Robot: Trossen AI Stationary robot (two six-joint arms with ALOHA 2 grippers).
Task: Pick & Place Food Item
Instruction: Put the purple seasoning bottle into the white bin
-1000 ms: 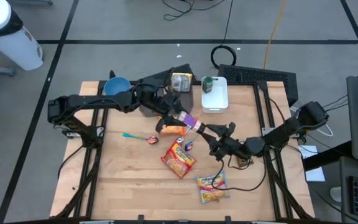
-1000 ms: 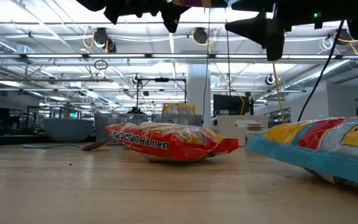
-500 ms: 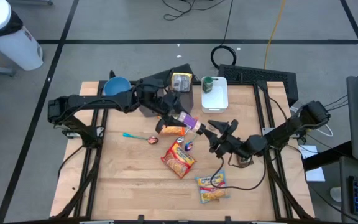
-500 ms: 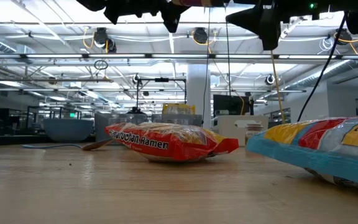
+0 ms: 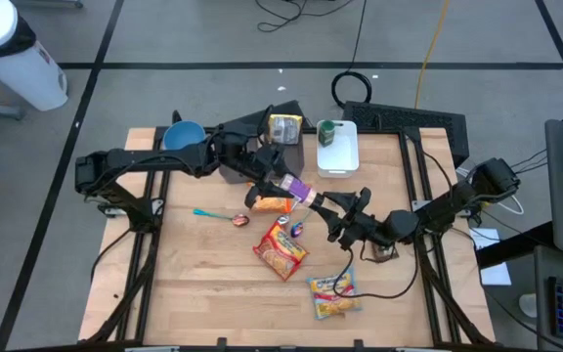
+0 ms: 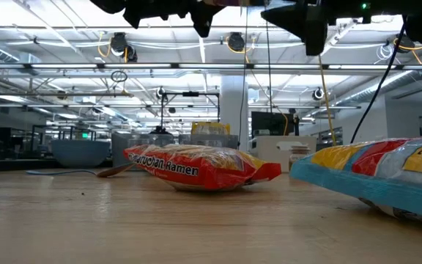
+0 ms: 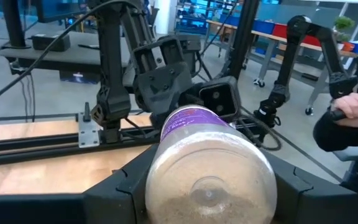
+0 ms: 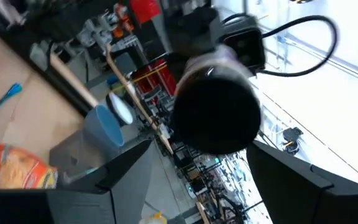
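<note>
The left hand is clamped on a clear jar with a purple label, held on its side in the air above the tabletop; the left wrist view shows the jar's base gripped between both fingers. The right hand faces the jar's far end, jaws spread wide, level with it and just short of contact; its wrist view shows the dark lid centred between the open fingers. Judged stage: the pick is done and a hand-to-hand transfer appears to be under way, with the right hand not yet closed on the jar. Placement remains, and its destination cannot be told. Below the jar lie an orange packet, a red ramen packet and a second ramen packet, all untouched. A white tray stands beyond the jar and a blue bowl well to its left.
</note>
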